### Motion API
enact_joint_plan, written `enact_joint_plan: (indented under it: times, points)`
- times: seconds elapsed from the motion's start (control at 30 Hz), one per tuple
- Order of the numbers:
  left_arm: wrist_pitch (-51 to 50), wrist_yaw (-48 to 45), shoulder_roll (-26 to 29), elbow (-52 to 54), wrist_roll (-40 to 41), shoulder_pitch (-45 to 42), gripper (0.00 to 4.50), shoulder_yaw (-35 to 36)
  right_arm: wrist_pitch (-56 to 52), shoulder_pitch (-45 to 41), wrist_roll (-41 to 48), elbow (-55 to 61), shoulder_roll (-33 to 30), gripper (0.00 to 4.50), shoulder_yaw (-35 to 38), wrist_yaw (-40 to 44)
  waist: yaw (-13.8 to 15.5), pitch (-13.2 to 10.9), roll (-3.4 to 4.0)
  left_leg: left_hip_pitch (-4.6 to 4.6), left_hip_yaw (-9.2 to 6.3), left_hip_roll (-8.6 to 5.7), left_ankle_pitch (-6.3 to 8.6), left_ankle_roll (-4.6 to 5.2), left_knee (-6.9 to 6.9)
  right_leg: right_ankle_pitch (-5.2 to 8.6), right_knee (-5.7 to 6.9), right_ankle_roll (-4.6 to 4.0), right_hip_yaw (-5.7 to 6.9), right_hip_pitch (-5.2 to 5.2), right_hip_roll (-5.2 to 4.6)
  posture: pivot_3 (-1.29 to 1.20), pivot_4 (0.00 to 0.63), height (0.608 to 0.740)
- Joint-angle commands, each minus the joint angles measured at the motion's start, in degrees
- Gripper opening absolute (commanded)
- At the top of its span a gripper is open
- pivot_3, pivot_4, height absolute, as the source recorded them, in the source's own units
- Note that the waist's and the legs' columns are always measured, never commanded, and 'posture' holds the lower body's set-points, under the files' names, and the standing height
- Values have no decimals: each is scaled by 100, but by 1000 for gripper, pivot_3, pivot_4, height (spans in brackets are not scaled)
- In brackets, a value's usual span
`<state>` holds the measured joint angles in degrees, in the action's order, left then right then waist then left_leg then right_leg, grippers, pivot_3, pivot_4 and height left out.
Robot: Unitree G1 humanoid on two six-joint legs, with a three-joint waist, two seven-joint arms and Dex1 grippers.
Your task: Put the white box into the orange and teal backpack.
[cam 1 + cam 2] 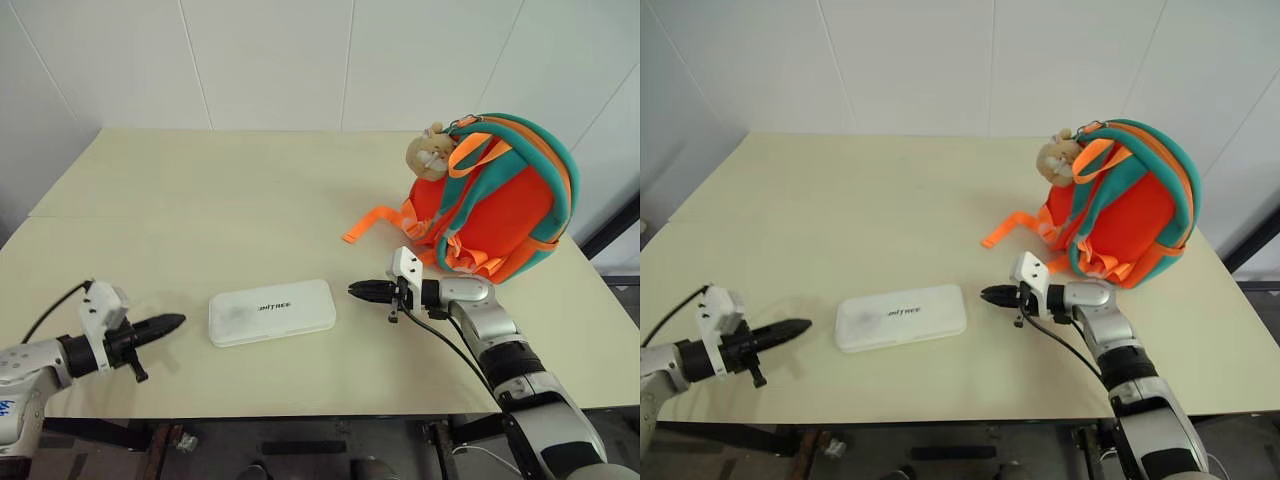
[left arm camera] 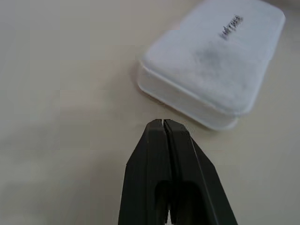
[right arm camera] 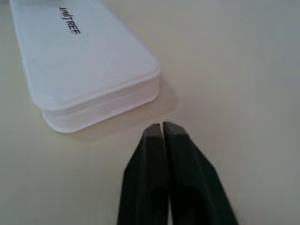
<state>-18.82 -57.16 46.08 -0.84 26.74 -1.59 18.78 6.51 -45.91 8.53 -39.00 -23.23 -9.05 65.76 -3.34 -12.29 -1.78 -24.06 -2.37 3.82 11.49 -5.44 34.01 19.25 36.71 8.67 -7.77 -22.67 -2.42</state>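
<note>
Both claws are clenched and grasp nothing. The left claw (image 1: 172,323) points at the left end of the white box (image 1: 272,311), near it but apart. The right claw (image 1: 360,290) points at the box's right end, just beside it. The box lies flat on the worktop (image 1: 200,200). The orange and teal backpack (image 1: 505,200) stands behind the right claw.

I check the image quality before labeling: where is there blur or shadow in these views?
Left wrist view: the white box is soft, its lettering barely readable; the shut left end effector looks sharper. Right wrist view: the box casts a faint shadow on the table; lettering is clearer. Left eye view: even light, the orange and teal backpack is sharp.
</note>
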Motion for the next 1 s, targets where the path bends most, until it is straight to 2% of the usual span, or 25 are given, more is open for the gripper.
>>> enact_joint_plan:
  times: [0.03,0.23,0.5,0.63,1.0]
  points:
    - [79,104,-75,57,-248,-141,0,-340,191,-39,-44,-38,129,17,-13,89,-2,0,-1,0,0,0,0,-1,1,0,3,0,0,0,0,0,150,740]
    - [344,271,-429,-158,-323,-495,0,-535,-127,421,44,794,211,17,-131,277,-4,0,-1,1,-1,0,-1,-2,6,0,16,0,0,0,1,0,150,740]
    - [439,249,-541,-346,-388,-838,0,-673,-1074,1196,284,2538,19,17,-146,259,-4,1,-1,7,-2,0,-4,-5,11,0,29,0,0,-1,2,0,150,740]
    - [403,208,-542,-396,-447,-976,0,-794,-1354,1370,337,2912,-75,17,-103,159,5,1,-2,7,-2,-1,-4,-5,16,0,28,1,0,1,1,0,150,740]
    - [-4,337,269,-259,-537,-247,0,-179,-1307,1310,277,2701,-88,17,-126,15,-17,2,-3,7,-1,0,-4,-4,12,1,25,-2,0,-1,1,0,150,740]
